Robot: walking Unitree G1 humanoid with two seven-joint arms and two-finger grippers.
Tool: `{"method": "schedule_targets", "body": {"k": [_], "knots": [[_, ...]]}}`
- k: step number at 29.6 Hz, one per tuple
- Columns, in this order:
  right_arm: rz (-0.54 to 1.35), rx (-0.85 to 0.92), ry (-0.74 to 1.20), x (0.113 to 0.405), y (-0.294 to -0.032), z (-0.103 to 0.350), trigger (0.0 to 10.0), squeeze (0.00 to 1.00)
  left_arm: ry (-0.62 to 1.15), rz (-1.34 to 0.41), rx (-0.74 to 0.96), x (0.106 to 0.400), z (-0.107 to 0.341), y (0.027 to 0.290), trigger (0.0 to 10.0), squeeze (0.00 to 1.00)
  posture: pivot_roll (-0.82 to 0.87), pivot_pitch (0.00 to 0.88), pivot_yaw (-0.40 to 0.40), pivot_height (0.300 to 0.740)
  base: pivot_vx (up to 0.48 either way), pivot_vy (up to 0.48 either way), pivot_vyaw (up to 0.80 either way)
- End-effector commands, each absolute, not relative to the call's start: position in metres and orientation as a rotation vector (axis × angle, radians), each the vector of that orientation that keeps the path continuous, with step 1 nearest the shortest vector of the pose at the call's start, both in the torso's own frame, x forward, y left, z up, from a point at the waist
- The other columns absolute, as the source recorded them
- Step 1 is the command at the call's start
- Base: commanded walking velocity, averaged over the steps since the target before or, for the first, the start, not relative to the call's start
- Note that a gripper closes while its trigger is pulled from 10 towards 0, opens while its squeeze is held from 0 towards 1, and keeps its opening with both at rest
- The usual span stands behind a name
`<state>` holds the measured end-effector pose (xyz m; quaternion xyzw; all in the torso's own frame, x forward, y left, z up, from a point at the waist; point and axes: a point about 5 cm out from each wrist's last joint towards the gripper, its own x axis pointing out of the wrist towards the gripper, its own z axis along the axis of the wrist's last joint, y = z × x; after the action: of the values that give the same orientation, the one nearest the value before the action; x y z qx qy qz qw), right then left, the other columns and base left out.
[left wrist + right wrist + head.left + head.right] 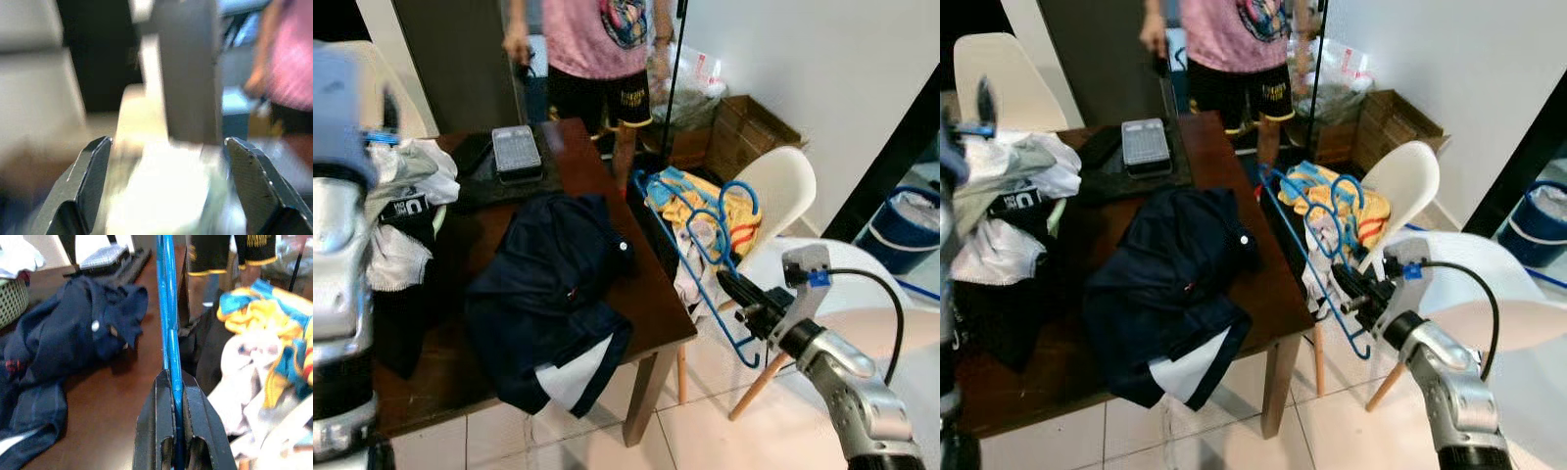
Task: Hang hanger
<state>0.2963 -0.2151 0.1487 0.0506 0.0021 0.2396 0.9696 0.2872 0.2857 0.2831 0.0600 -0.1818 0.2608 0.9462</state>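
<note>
The right gripper [177, 382] clamps the blue hanger [690, 264] beside the table [646, 294] edge, near the white chair [781, 186]. The left gripper [166, 191] appears wide open; view blurred.
</note>
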Motion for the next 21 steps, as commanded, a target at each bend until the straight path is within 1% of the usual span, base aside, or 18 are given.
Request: {"method": "schedule_targets", "body": {"k": [1, 2, 4, 5, 6, 7, 8, 9, 12, 14, 15, 18, 21], "knots": [[0.481, 0.088, -0.018, 0.299, -0.218, 0.152, 10.0, 0.0, -0.284, 0.546, -0.006, 0.282, 0.259, 0.289, 10.0, 0.0, 0.1, 0.134, -0.046, 0.74, 0.0, 0.0, 0.8], [0.481, 0.088, -0.018, 0.299, -0.218, 0.152, 10.0, 0.0, -0.284, 0.546, -0.006, 0.282, 0.259, 0.289, 10.0, 0.0, 0.1, 0.134, -0.046, 0.74, 0.0, 0.0, 0.8], [0.471, 0.087, -0.026, 0.3, -0.22, 0.154, 10.0, 0.0, -0.245, 0.5, -0.044, 0.281, 0.246, 0.279, 10.0, 0.0, 0.1, 0.135, -0.047, 0.74, 0.0, 0.0, 0.8], [0.471, 0.087, -0.026, 0.3, -0.22, 0.154, 10.0, 0.0, -0.245, 0.5, -0.044, 0.281, 0.246, 0.279, 10.0, 0.0, 0.1, 0.135, -0.047, 0.74, 0.0, 0.0, 0.8], [0.462, 0.09, -0.035, 0.301, -0.22, 0.156, 10.0, 0.0, -0.232, 0.455, -0.067, 0.282, 0.241, 0.271, 10.0, 0.0, 0.1, 0.135, -0.048, 0.74, 0.0, 0.0, 0.8], [0.462, 0.09, -0.035, 0.301, -0.22, 0.156, 10.0, 0.0, -0.232, 0.455, -0.067, 0.282, 0.241, 0.271, 10.0, 0.0, 0.1, 0.135, -0.048, 0.74, 0.0, 0.0, 0.8], [0.457, 0.096, -0.049, 0.302, -0.22, 0.159, 10.0, 0.0, -0.224, 0.4, -0.093, 0.282, 0.236, 0.26, 10.0, 0.0, 0.1, 0.136, -0.047, 0.74, 0.0, 0.0, 0.8], [0.457, 0.096, -0.049, 0.302, -0.22, 0.159, 10.0, 0.0, -0.224, 0.4, -0.093, 0.282, 0.236, 0.26, 10.0, 0.0, 0.1, 0.136, -0.047, 0.74, 0.0, 0.0, 0.8], [0.454, 0.119, -0.097, 0.304, -0.218, 0.168, 10.0, 0.0, -0.224, 0.263, -0.141, 0.284, 0.232, 0.236, 10.0, 0.0, 0.1, 0.136, -0.051, 0.74, 0.0, 0.0, 0.8], [0.45, 0.141, -0.127, 0.307, -0.217, 0.175, 10.0, 0.0, -0.238, 0.191, -0.106, 0.286, 0.236, 0.229, 10.0, 0.0, 0.11, 0.135, -0.053, 0.74, 0.0, 0.0, 0.8], [0.446, 0.147, -0.133, 0.308, -0.216, 0.177, 10.0, 0.0, -0.24, 0.163, -0.061, 0.287, 0.237, 0.226, 10.0, 0.0, 0.11, 0.135, -0.054, 0.74, 0.0, 0.0, 0.8], [0.442, 0.145, -0.138, 0.31, -0.216, 0.178, 10.0, 0.0, -0.241, 0.15, -0.026, 0.289, 0.237, 0.225, 10.0, 0.0, 0.11, 0.137, -0.06, 0.74, 0.0, 0.0, 0.66], [0.429, 0.14, -0.131, 0.314, -0.215, 0.178, 10.0, 0.0, -0.24, 0.169, -0.014, 0.292, 0.237, 0.227, 10.0, 0.0, 0.11, 0.135, -0.057, 0.74, 0.0, 0.0, 0.0]]}}
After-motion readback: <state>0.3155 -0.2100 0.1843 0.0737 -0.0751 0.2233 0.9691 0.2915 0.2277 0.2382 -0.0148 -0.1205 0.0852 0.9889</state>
